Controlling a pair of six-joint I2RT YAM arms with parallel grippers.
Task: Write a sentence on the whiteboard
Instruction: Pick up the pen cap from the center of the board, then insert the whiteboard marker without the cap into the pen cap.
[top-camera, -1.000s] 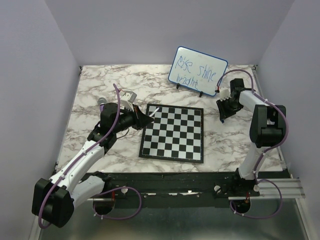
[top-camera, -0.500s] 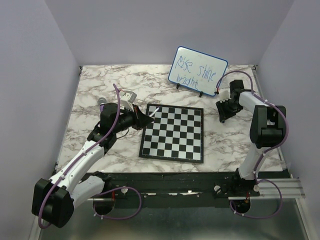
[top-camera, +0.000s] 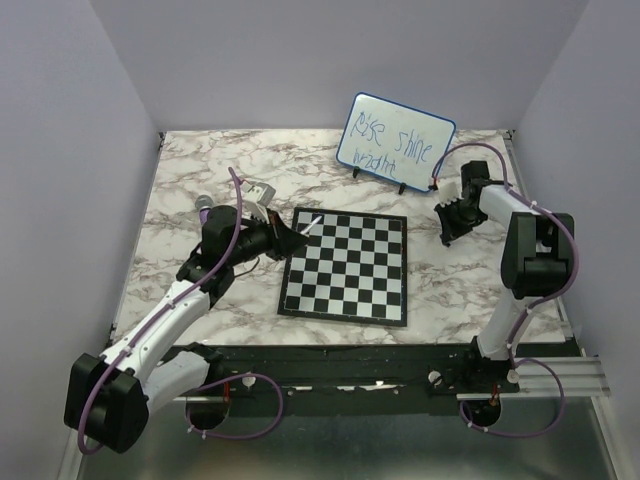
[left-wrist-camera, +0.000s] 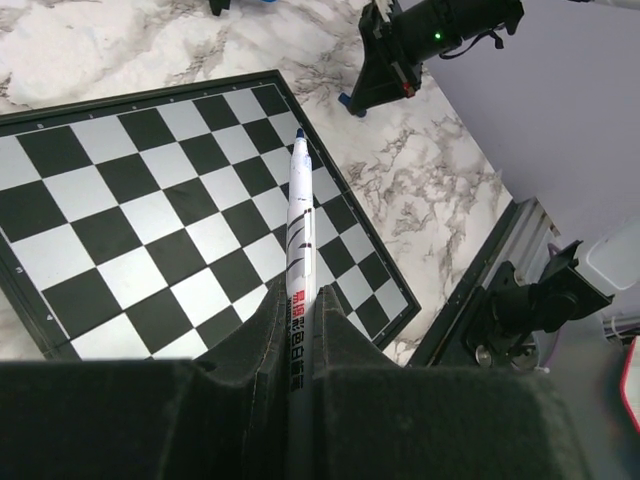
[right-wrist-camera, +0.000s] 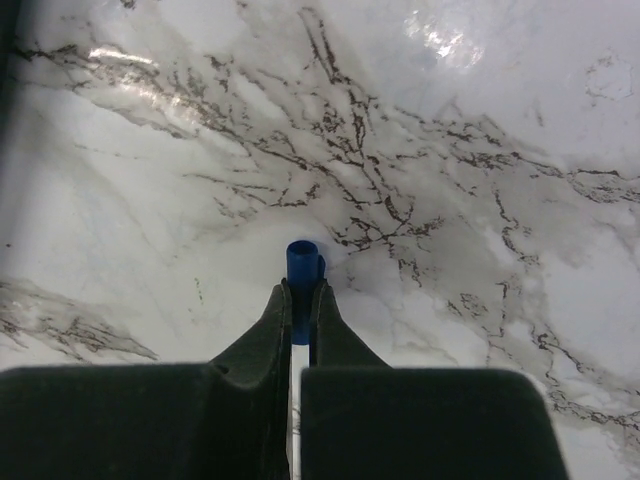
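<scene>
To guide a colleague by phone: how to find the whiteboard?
On the marble table, past the chessboard, at the far edge right of centre, stands the whiteboard. Unlike that flat checkered board, it is propped up and bears blue handwriting.

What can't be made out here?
- Top view: lower word of the sentence on the whiteboard, too small to read.
- Left wrist view: rear of the marker, buried in the left hand.
- Right wrist view: lower part of the blue cap, covered by the right hand.
- Top view: grey object, too small to identify.
</scene>
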